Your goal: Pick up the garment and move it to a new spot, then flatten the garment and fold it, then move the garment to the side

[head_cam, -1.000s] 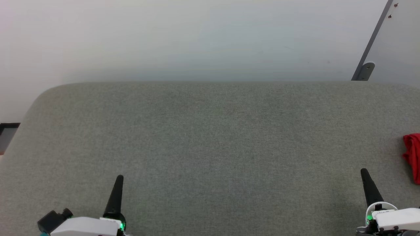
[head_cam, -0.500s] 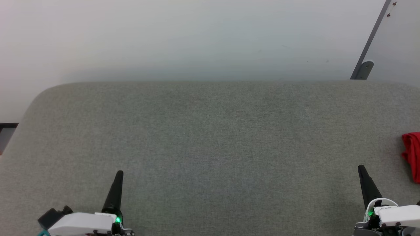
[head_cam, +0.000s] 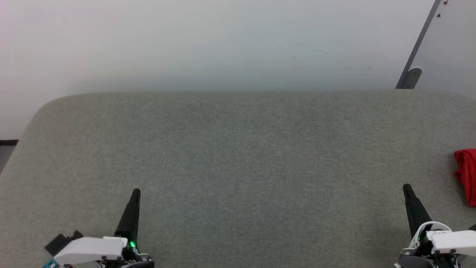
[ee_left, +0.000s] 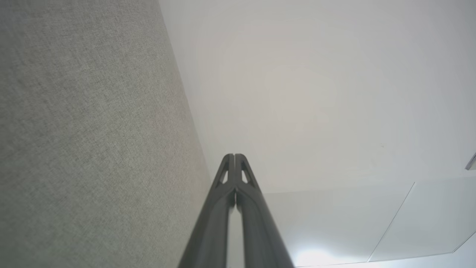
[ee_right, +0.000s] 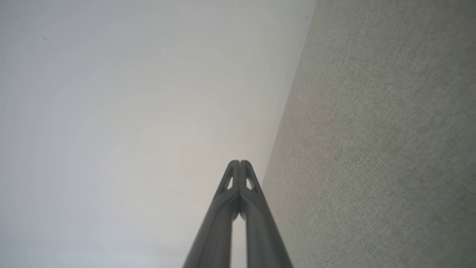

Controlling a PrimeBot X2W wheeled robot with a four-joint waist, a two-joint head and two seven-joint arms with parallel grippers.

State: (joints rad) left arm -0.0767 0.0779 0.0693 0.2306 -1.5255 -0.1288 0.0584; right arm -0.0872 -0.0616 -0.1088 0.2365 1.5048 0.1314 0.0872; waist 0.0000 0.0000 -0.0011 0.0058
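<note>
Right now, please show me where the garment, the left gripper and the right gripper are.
garment [head_cam: 466, 173]: head view, middle of the visible red cloth at the right edge.
left gripper [head_cam: 135, 192]: head view, the closed fingertips.
right gripper [head_cam: 407, 187]: head view, the closed fingertips.

The worktop [head_cam: 238, 149] is covered in grey woven cloth, matt, with a fine, slightly rough weave. The garment [head_cam: 466, 175] is soft red cloth, creased. The 2 fingers of the left hand [head_cam: 136, 191] and of the right hand [head_cam: 406, 187] look like dark matt plastic, their housings smooth white plastic. The wall [head_cam: 223, 44] is smooth and matt.
</note>
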